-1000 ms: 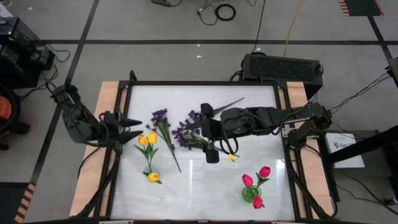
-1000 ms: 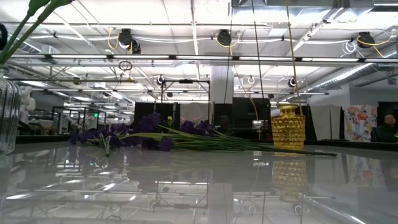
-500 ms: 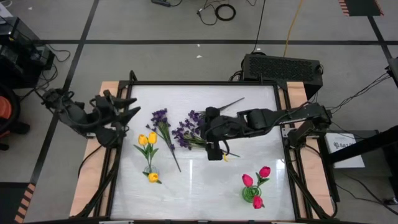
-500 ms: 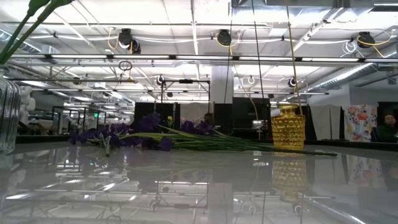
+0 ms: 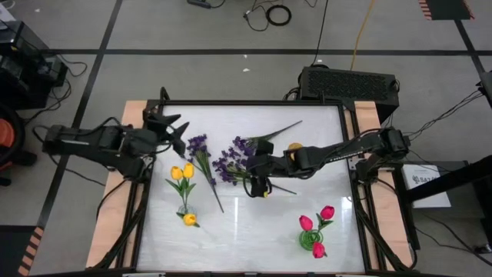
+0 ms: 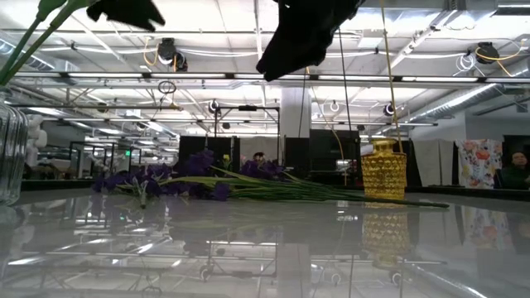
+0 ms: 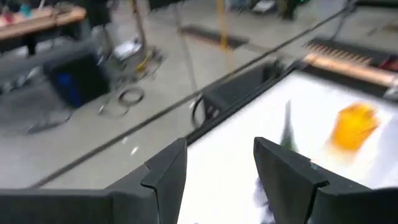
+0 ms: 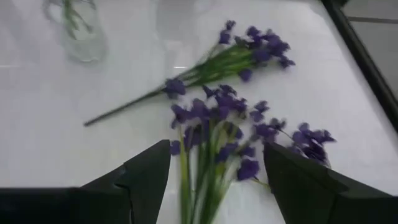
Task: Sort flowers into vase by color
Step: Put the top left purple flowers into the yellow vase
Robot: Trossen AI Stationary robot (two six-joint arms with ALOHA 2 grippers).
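Purple sprigs (image 5: 198, 145): three; yellow tulips (image 5: 182, 172): three; pink tulips (image 5: 306, 222): three; vases (image 5: 294, 147): three

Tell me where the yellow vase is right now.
In the high view the yellow vase stands toward the table's far right part, beside the right arm and just behind the purple sprigs. In the low view it stands right of centre, behind their stems.

Left hand (image 5: 178, 128) swung inward; right hand (image 5: 259, 185) lowered.
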